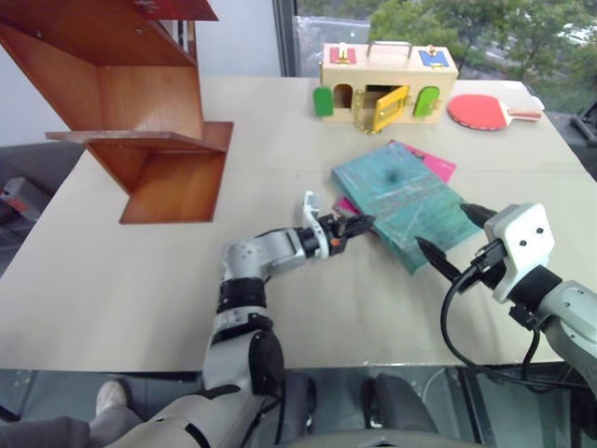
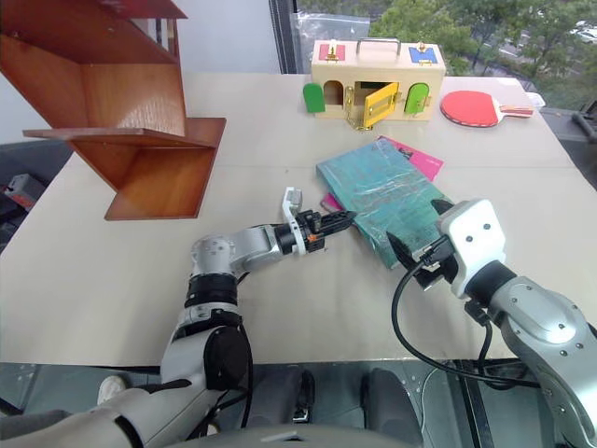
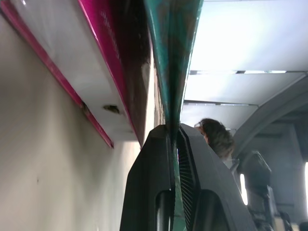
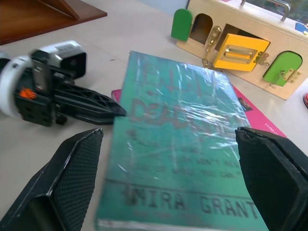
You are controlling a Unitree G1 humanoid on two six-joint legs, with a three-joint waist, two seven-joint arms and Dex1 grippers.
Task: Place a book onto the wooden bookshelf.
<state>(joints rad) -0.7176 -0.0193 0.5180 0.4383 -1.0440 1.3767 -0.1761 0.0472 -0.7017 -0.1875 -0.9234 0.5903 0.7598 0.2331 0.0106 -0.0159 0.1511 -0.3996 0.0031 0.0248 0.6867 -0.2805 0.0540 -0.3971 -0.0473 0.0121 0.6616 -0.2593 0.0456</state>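
We've got the left gripper pinched onto the edge of the teal book, which lies on the pink book mid-table; the right gripper hovers spread wide over it. Thin, slick wrap, probably floppy – we'd steady the far edge before the bookshelf

Bare table before wooden bookshelf

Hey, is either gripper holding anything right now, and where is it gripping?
The left gripper is shut on the teal book, pinching its cover edge at the middle of the left side. The right gripper is open, holding nothing.
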